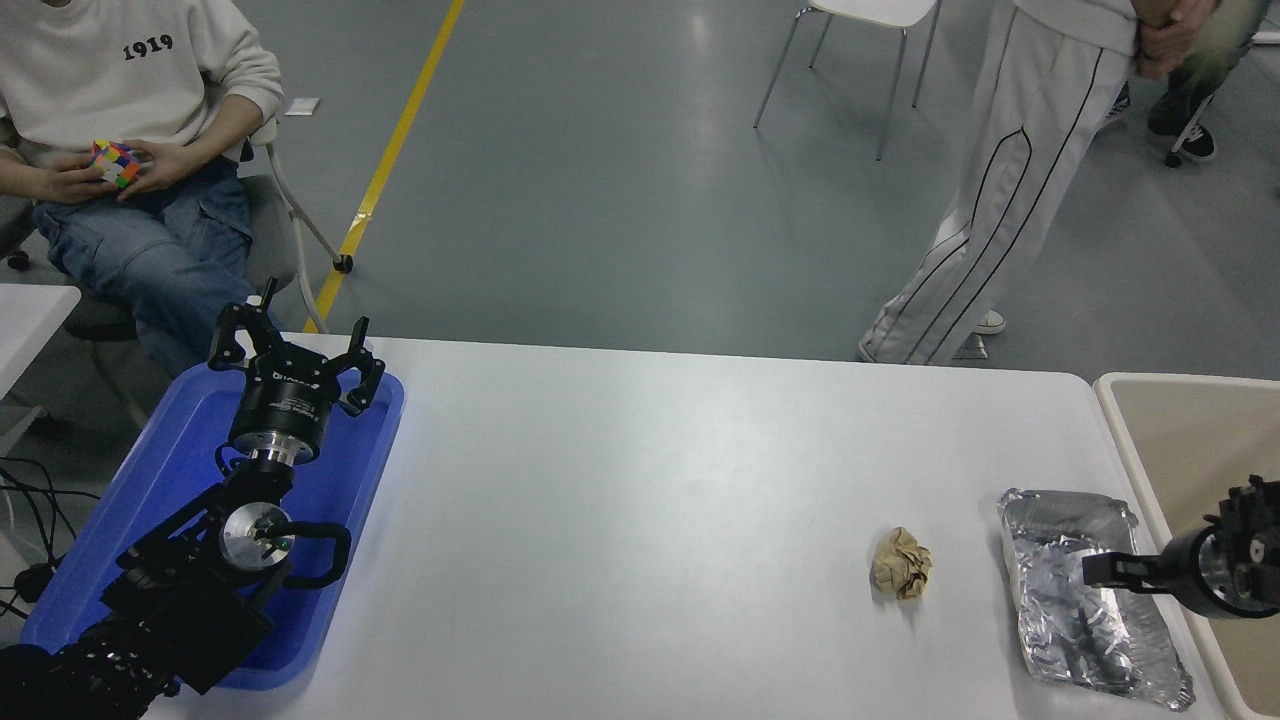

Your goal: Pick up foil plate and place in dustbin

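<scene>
At the counter's (650, 480) near right corner, one foil plate (1085, 600) is lying flat, just beside the one dustbin (1120, 420), whose rim is running along the counter's right edge. Over the plate's middle, the right gripper (1100, 570) is reaching in from the right edge; only one dark finger is showing, so its opening cannot be told. The step in hand is judged to be the approach, with no grasp made yet. The next move is calling for a descent onto the raised rim and a gentle closing, since foil crumples. One crumpled paper ball (901, 563) is sitting near the plate's left. The left gripper (297, 352) is resting spread wide above one blue tray (350, 470), well apart.
</scene>
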Controlling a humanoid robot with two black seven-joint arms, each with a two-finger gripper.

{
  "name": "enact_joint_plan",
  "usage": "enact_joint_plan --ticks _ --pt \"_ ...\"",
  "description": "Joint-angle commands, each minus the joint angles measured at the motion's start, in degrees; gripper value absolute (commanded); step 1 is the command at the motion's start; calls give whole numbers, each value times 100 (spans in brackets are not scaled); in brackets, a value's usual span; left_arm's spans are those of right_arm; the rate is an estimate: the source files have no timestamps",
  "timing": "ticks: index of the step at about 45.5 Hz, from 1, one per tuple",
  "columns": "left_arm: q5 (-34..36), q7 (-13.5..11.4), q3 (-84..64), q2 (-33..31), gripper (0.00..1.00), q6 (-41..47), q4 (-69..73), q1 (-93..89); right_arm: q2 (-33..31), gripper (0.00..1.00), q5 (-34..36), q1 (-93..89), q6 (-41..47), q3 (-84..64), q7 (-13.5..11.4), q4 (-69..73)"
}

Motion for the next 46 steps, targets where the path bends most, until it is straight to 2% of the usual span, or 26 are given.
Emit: enact_joint_plan --ticks 1,9,14,38,46 --pt "0 -3 0 4 100 1 6 0 73 72 26 -192 -68 36 -1 -156" --pt "0 6 0 -5 100 1 -3 0 56 17 52 -236 2 71 -1 -77" --pt "0 -3 0 -5 100 1 -3 0 38 1 140 -210 28 71 -1 -51" --pt "0 6 0 -5 100 1 6 0 -14 0 386 -78 46 71 -1 239" --pt "0 6 0 -5 100 -7 -3 0 -366 0 448 475 108 -87 -1 915"
